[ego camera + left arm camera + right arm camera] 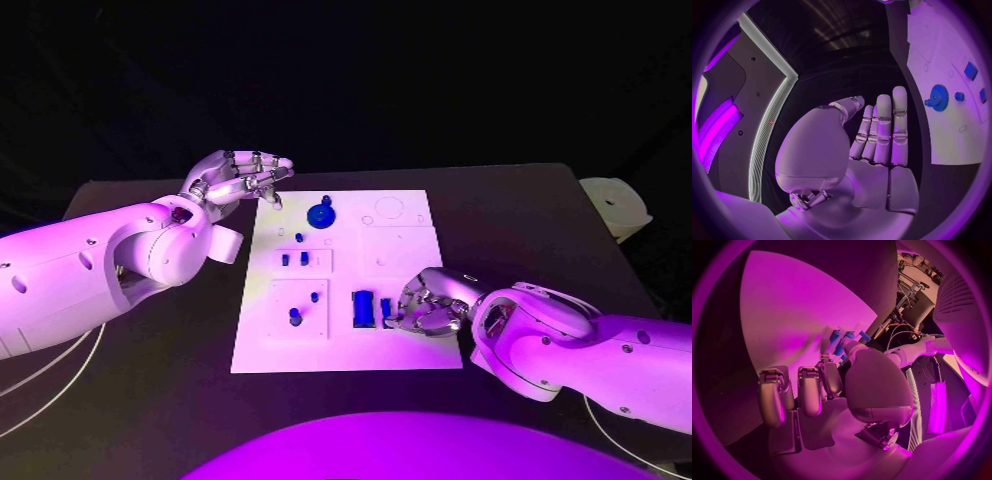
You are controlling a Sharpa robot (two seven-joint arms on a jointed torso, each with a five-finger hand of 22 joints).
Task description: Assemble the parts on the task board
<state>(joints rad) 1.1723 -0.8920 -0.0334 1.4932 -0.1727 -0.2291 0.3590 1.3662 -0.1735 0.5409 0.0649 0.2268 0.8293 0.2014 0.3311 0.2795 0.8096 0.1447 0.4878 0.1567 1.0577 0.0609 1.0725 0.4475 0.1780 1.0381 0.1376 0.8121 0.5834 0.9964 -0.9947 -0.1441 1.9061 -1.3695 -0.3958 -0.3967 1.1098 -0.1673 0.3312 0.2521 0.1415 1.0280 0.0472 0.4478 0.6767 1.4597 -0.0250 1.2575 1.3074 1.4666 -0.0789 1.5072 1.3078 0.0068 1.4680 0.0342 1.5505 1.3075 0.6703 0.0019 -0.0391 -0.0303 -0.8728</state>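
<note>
The left hand point(861, 165) (fingers point(898, 125) straight, holding nothing) hovers beside the task board point(942, 100).

the table point(173, 400) is dark, with a matte top that runs out to a far edge against black surroundings. a pale, rounded white object point(616, 205) stands beyond the table's right edge, near the far corner; what it is cannot be told. thin pale cables point(51, 375) trail across the table near its left side.
</note>
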